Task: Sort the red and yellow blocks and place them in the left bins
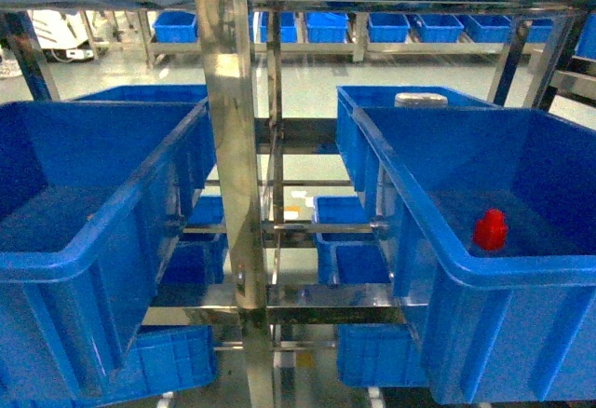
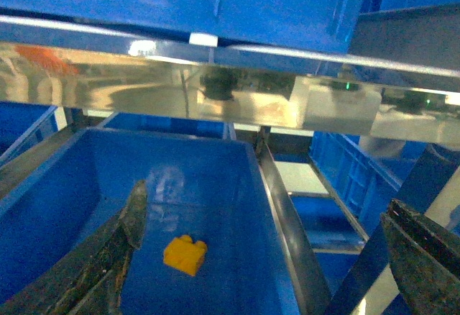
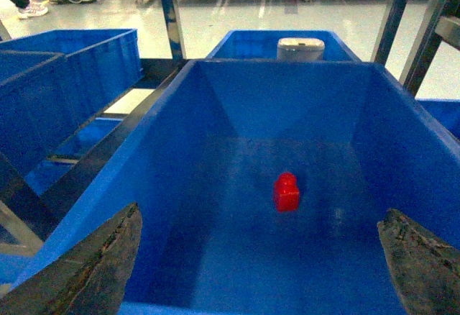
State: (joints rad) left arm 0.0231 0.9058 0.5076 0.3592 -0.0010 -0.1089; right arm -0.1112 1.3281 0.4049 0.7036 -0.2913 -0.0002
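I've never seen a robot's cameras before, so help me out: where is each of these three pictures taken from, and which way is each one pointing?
Head: rides on the robot, looks forward at a steel rack post between blue crates; no arm shows.
Left wrist: on the left arm, looks down into a crate holding the yellow block; the open left gripper frames the view.
Right wrist: on the right arm, looks down into the right crate at the red block; open right gripper at the bottom corners.
Shared: head and right wrist both show the red block.
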